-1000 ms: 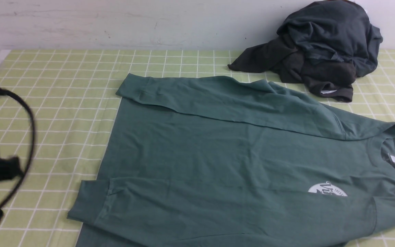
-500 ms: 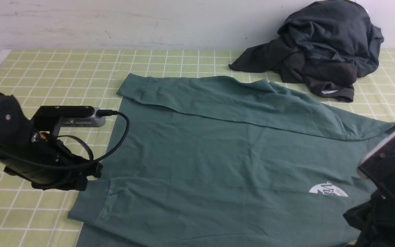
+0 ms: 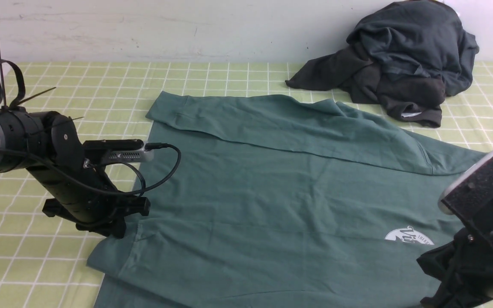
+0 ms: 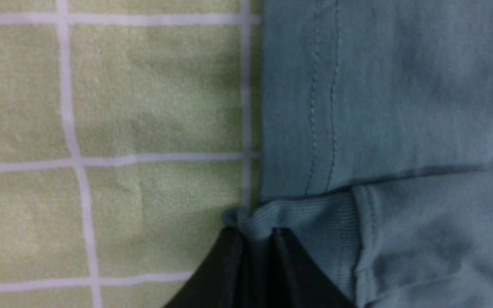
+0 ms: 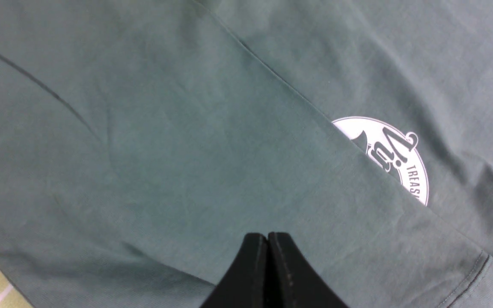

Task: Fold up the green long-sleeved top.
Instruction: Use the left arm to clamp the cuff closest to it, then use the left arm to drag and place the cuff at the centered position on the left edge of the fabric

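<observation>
The green long-sleeved top [image 3: 272, 192] lies flat on the checked cloth, both sleeves folded across its body, its white logo [image 3: 409, 236] near the right. My left gripper [image 3: 120, 229] is down at the near sleeve's ribbed cuff. In the left wrist view its fingertips [image 4: 257, 237] are pinched on the cuff's [image 4: 310, 222] puckered corner. My right gripper [image 3: 432, 295] is low over the near sleeve by the shoulder. In the right wrist view it [image 5: 268, 237] is shut with nothing between the fingers, just short of the logo [image 5: 390, 156].
A pile of dark charcoal garments [image 3: 405, 60] sits at the back right against the wall. The yellow-green checked cloth [image 3: 79, 85] covers the table and shows bare to the left of the top.
Both arms have come into view. The left gripper moved right and down onto the near cuff and closed on it. The right arm came in from the right over the near shoulder.
</observation>
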Robot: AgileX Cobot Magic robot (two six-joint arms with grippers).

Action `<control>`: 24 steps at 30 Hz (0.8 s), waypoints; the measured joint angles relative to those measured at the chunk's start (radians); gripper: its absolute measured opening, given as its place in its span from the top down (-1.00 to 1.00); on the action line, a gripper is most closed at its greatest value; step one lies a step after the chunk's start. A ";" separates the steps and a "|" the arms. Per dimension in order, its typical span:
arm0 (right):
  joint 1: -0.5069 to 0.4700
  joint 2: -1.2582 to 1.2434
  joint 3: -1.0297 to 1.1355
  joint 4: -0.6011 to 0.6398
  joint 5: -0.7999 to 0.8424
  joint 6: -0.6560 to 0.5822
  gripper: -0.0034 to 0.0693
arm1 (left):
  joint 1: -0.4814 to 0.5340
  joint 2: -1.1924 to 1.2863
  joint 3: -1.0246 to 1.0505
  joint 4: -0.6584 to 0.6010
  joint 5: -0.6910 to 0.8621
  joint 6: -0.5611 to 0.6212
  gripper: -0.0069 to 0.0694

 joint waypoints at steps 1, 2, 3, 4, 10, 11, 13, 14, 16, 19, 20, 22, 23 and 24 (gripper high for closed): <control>0.000 0.000 0.000 0.000 0.000 0.000 0.94 | -0.009 -0.009 0.000 0.007 -0.003 -0.001 0.72; 0.000 0.000 0.000 0.000 0.000 0.000 0.94 | -0.014 -0.019 -0.002 0.009 -0.004 -0.001 0.72; 0.000 0.000 0.000 0.000 -0.001 0.000 0.94 | -0.017 -0.034 -0.006 0.012 -0.004 -0.003 0.72; 0.000 0.000 0.000 0.000 -0.004 0.000 0.94 | -0.023 -0.053 -0.010 0.013 -0.004 -0.004 0.72; 0.000 0.000 0.000 0.000 -0.014 0.000 0.94 | -0.040 -0.156 -0.083 0.008 0.020 0.012 0.72; 0.000 0.000 0.000 0.000 -0.015 0.000 0.94 | -0.040 -0.166 -0.101 0.008 0.022 0.021 0.72; 0.000 0.000 0.000 0.000 -0.016 0.000 0.94 | -0.042 -0.174 -0.142 0.010 0.012 0.033 0.72; 0.000 0.000 0.000 0.000 -0.018 0.000 0.94 | -0.042 -0.173 -0.160 0.015 -0.004 0.034 0.72; 0.000 0.000 0.000 0.000 -0.019 0.000 0.94 | -0.042 -0.166 -0.178 0.022 -0.032 0.037 0.72; 0.000 0.000 0.000 0.000 -0.020 0.000 0.94 | -0.042 -0.086 -0.265 0.052 -0.091 0.037 0.72; 0.000 0.000 0.000 0.000 -0.020 0.000 0.94 | -0.042 -0.079 -0.271 0.053 -0.091 0.037 0.72; 0.000 0.000 0.000 0.000 -0.021 0.000 0.94 | -0.042 0.030 -0.350 0.058 -0.078 0.039 0.72; 0.000 0.000 0.000 0.000 -0.021 0.000 0.94 | -0.041 0.078 -0.390 0.060 -0.061 0.039 0.69; 0.000 0.000 0.000 0.000 -0.022 0.000 0.94 | -0.040 0.106 -0.427 0.061 -0.046 0.040 0.67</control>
